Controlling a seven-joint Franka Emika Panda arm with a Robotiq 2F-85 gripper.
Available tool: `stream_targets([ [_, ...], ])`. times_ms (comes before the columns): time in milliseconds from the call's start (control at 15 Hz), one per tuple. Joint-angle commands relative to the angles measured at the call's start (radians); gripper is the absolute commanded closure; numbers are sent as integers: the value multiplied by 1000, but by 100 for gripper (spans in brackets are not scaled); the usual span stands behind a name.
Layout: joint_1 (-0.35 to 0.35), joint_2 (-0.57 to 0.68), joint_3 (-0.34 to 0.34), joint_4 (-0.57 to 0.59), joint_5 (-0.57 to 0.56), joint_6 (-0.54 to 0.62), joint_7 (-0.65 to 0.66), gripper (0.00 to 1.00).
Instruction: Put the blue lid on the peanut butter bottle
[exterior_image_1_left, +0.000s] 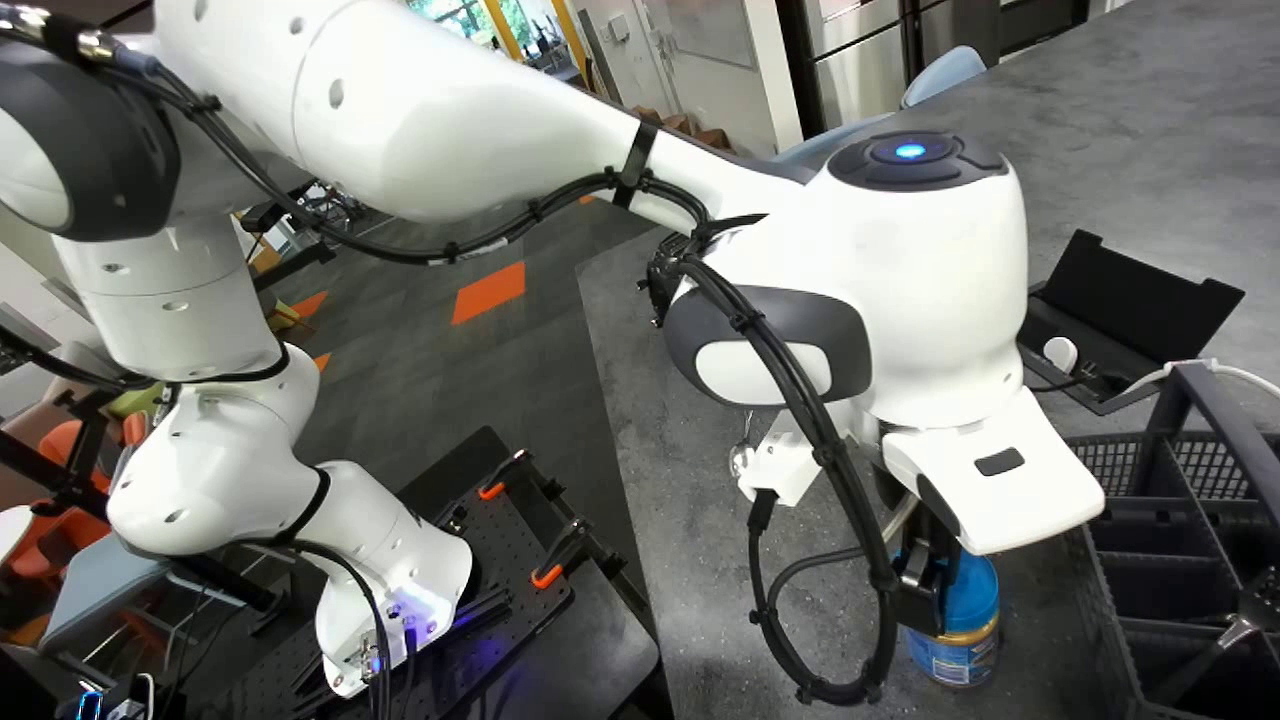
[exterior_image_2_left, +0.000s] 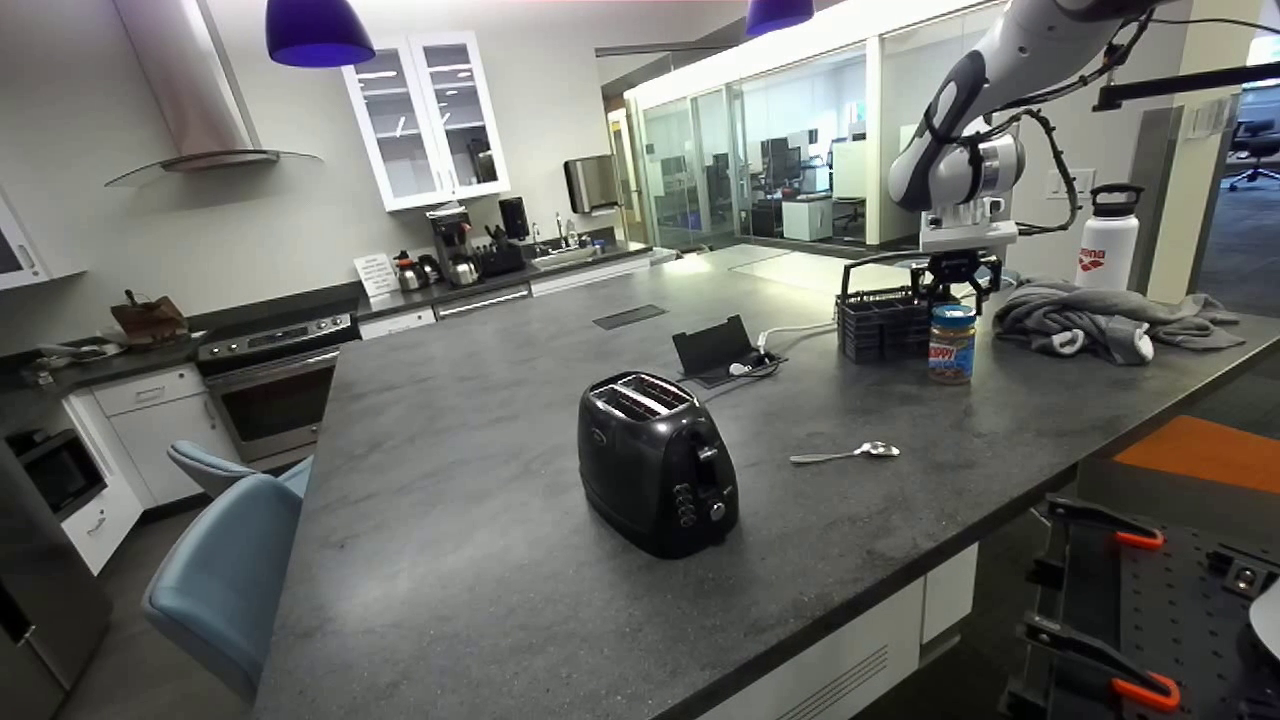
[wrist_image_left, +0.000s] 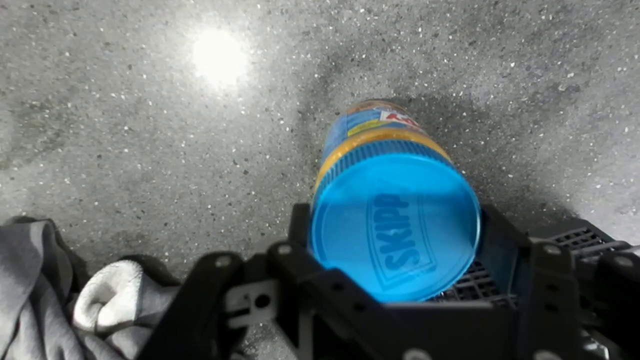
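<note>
The peanut butter bottle (exterior_image_1_left: 955, 658) stands upright on the grey counter; it also shows in an exterior view (exterior_image_2_left: 950, 358) and in the wrist view (wrist_image_left: 372, 120). The blue lid (wrist_image_left: 395, 240) sits flat on the jar's mouth, above its golden rim. It looks level in both exterior views (exterior_image_1_left: 974, 592) (exterior_image_2_left: 953, 317). My gripper (wrist_image_left: 396, 215) points down with one finger at each side of the lid, very close to its edge. I cannot tell whether both fingers press on it. In an exterior view the gripper (exterior_image_1_left: 935, 605) hides part of the lid.
A black divided basket (exterior_image_2_left: 880, 335) stands close beside the jar. A grey cloth (exterior_image_2_left: 1090, 310) lies on its other side, with a white bottle (exterior_image_2_left: 1105, 245) behind. A black toaster (exterior_image_2_left: 655, 470), a spoon (exterior_image_2_left: 850, 454) and an open black box (exterior_image_2_left: 715, 352) are farther along the counter.
</note>
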Motion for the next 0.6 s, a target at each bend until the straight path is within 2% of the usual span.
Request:
stream_targets([
  [0, 13, 1, -12, 3, -20, -3, 34, 0],
  [533, 14, -6, -12, -2, -19, -3, 34, 0],
])
